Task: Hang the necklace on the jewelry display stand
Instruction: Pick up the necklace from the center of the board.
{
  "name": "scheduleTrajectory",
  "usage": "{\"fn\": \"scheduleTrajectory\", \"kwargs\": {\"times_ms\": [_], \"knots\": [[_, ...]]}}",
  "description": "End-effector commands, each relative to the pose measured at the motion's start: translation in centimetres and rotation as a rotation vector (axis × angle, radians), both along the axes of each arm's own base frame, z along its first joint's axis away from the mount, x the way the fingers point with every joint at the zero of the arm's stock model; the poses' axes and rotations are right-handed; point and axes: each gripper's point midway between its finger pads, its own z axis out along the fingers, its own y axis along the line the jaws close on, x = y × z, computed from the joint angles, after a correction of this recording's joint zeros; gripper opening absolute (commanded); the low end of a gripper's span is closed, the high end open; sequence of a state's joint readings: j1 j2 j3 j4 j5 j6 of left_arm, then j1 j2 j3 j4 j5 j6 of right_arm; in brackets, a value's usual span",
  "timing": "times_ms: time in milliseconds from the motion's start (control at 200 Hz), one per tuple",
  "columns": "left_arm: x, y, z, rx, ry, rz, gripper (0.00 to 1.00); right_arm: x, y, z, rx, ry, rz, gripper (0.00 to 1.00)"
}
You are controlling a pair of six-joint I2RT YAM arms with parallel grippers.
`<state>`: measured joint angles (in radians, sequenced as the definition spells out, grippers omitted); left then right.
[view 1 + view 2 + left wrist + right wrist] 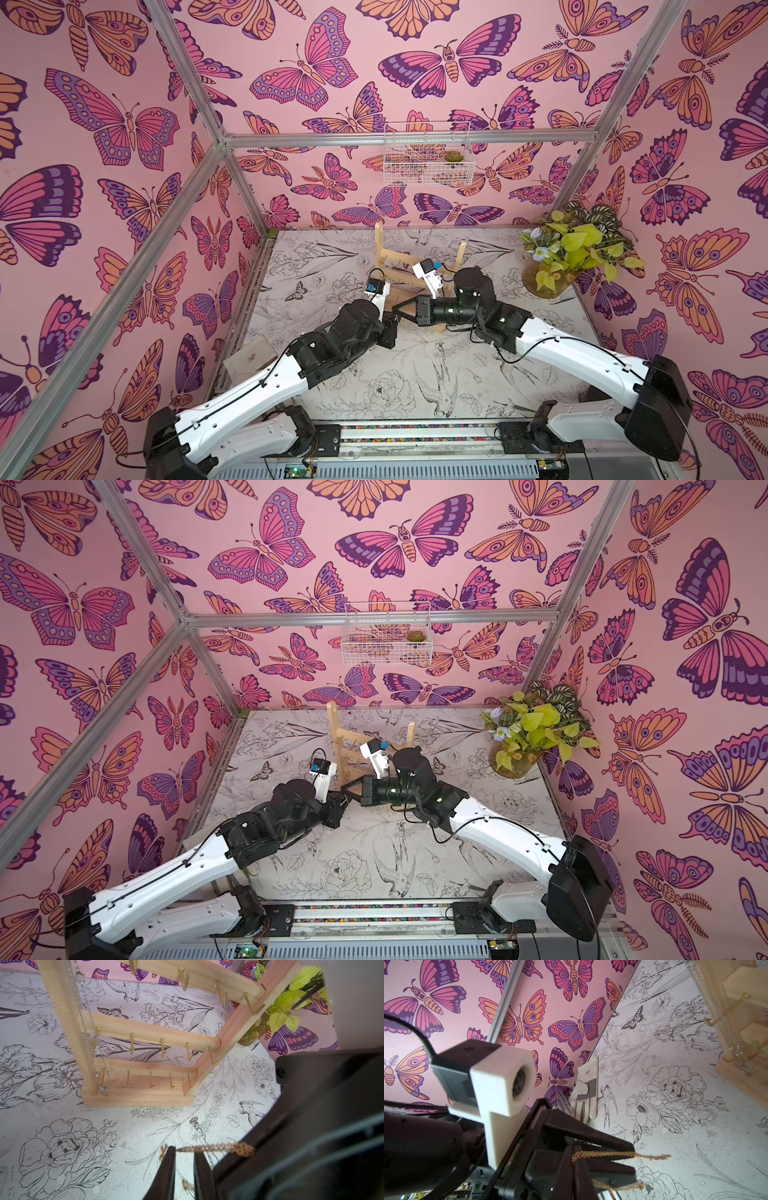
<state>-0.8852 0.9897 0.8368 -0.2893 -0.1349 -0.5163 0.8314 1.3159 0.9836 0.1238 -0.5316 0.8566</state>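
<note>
The necklace, a fine gold chain, is stretched between my two grippers just in front of the jewelry display stand. My right gripper is shut on one end of the necklace. My left gripper has its jaws apart, and the chain lies across both fingertips with a loose bit hanging in the gap. In both top views the grippers meet tip to tip, left against right, at the foot of the pale wooden stand.
A silver chain hangs down the stand's left upright, and a small silver piece lies on the table before the base. A vase of leaves stands back right, a white wire basket hangs on the wall, a glove lies by the left wall.
</note>
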Motion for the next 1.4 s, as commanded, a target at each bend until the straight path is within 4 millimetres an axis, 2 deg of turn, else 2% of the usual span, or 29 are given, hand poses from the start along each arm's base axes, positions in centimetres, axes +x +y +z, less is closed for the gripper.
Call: {"fn": "scheduleTrajectory", "kwargs": {"times_ms": [0,130,330,656,816,961,1212,1392], "knots": [[0.1,0.3,-0.3,0.011,-0.026,0.012,0.20,-0.8,1.0,1.6,0.045,-0.011,0.052,0.06],[0.1,0.4,-0.3,0.013,-0.029,0.017,0.19,-0.9,1.0,1.5,0.040,-0.012,0.051,0.06],[0.0,0.7,-0.3,0.013,-0.032,0.017,0.13,-0.7,0.8,1.5,0.027,-0.023,0.038,0.06],[0.0,0.8,-0.2,0.012,-0.037,0.021,0.13,-1.0,1.1,1.6,0.045,-0.011,0.061,0.06],[0.0,0.8,-0.1,0.014,-0.039,0.019,0.16,-1.0,1.2,1.8,0.055,-0.011,0.065,0.06],[0.2,0.8,-0.1,0.015,-0.045,0.032,0.25,-1.3,1.4,2.2,0.076,-0.003,0.083,0.06],[0.7,0.9,0.5,0.015,-0.079,0.043,0.26,-1.4,1.6,2.5,0.100,0.010,0.099,0.06],[0.9,1.1,0.7,0.017,-0.105,0.052,0.18,-1.5,1.6,2.4,0.100,0.020,0.100,0.06]]}}
